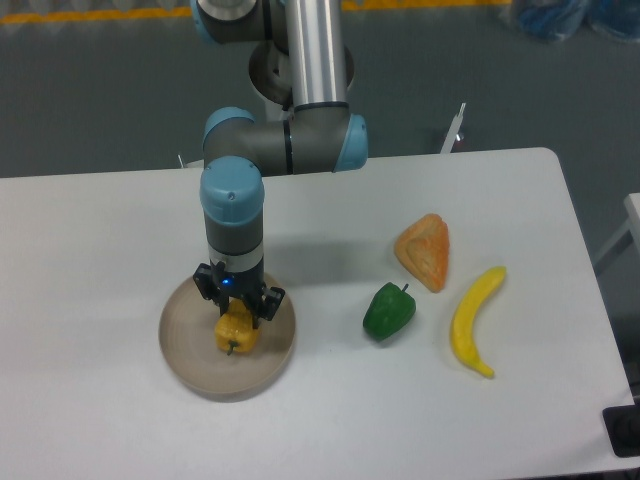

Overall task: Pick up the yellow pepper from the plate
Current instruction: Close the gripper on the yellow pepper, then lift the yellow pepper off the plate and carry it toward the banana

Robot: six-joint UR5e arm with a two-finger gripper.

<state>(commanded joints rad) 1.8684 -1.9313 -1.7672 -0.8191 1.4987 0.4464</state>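
Jaws drawn narrow, closing on either side of the yellow pepper (234, 330), with the gripper (238, 305) pressing down over its top at the lower left of the frame. Sitting inside the plate (190, 350), a little right of the plate's centre, stem end pointing toward the bottom edge. Looking like a grasp just being made: reach and descent done, squeeze apparently on, lift not yet begun, pepper touching the plate as far as can be judged. Holding nothing else, the plate. Lying well apart at right of centre on the table (100, 240): green pepper (388, 311), orange wedge (425, 251), banana (474, 320).
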